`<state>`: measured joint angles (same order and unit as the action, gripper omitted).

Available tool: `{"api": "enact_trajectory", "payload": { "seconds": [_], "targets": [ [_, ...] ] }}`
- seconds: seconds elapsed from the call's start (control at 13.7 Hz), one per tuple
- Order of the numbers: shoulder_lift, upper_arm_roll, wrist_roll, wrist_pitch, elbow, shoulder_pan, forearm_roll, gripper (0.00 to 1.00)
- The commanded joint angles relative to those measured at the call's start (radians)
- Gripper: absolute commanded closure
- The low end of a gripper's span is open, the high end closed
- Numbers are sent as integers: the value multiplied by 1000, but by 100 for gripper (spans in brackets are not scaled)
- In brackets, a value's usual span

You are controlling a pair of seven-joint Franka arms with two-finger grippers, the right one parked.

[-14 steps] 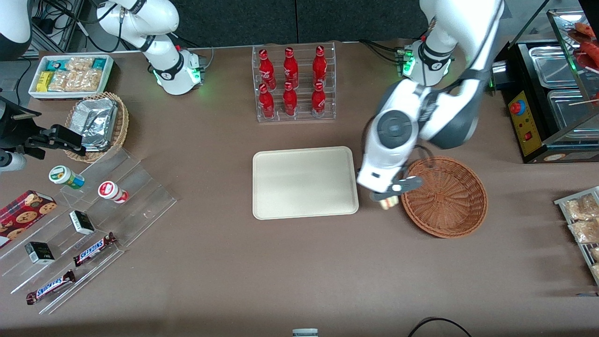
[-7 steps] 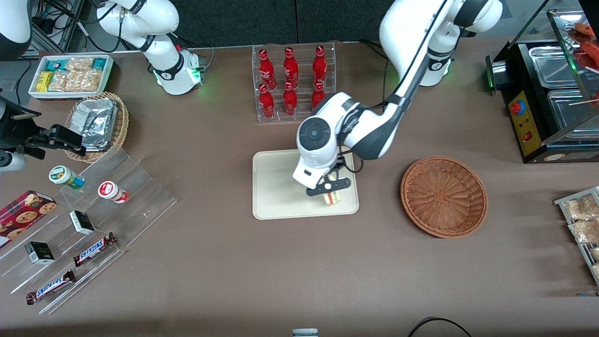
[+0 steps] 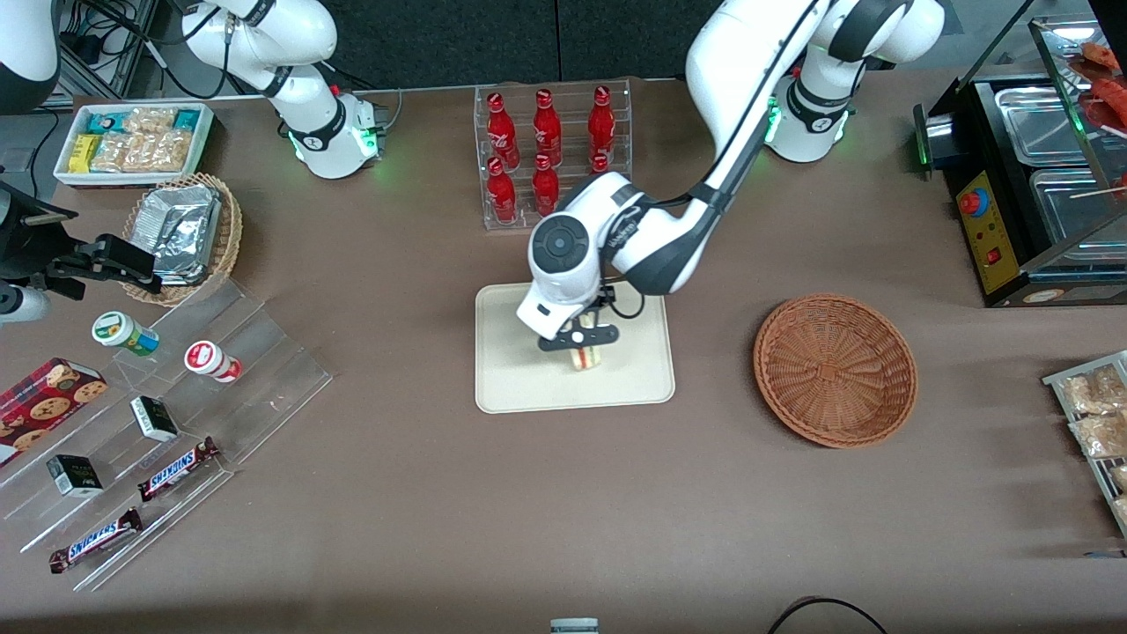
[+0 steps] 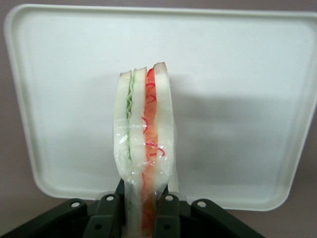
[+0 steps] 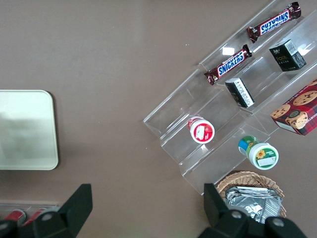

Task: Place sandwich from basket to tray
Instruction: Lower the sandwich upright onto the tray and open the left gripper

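Note:
The sandwich [image 4: 143, 148], a plastic-wrapped wedge of white bread with red and green filling layers, is pinched between the black fingers [image 4: 167, 213] of my left gripper [image 3: 583, 346]. It hangs just above the middle of the cream tray [image 3: 511, 370]; the sandwich [image 3: 588, 356] shows below the gripper in the front view. The tray [image 4: 237, 99] fills the wrist view under the sandwich. The reddish-brown wicker basket [image 3: 835, 370] stands on the table beside the tray, toward the working arm's end, with nothing in it.
A clear rack of red bottles [image 3: 552, 158] stands farther from the front camera than the tray. Toward the parked arm's end are a tan basket with foil packets [image 3: 185, 233], a white snack bin [image 3: 132, 141] and a clear stepped stand with snacks [image 3: 158, 423].
The left arm carried the sandwich from the basket's edge across to the tray, then on toward the tray's middle. The basket stays where it was.

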<state>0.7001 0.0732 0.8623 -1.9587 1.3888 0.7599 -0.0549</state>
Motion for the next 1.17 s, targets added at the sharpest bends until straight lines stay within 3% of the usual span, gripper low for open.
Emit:
{"api": "enact_trajectory", "payload": {
  "seconds": [0.0, 0.66, 0.73, 0.87, 0.95, 1.02, 1.09],
  "targets": [
    [35, -9, -77, -8, -24, 19, -13, 92],
    [55, -9, -77, 3, 4, 32, -6, 89],
    [56, -9, -78, 3, 6, 32, -6, 76],
    [59, -9, -84, 3, 4, 30, -6, 25],
    [58, -9, -86, 4, 3, 30, -6, 9],
    [56, -9, -86, 3, 2, 29, -6, 1],
    [56, -10, -85, 4, 1, 29, -6, 1]
  ]
}}
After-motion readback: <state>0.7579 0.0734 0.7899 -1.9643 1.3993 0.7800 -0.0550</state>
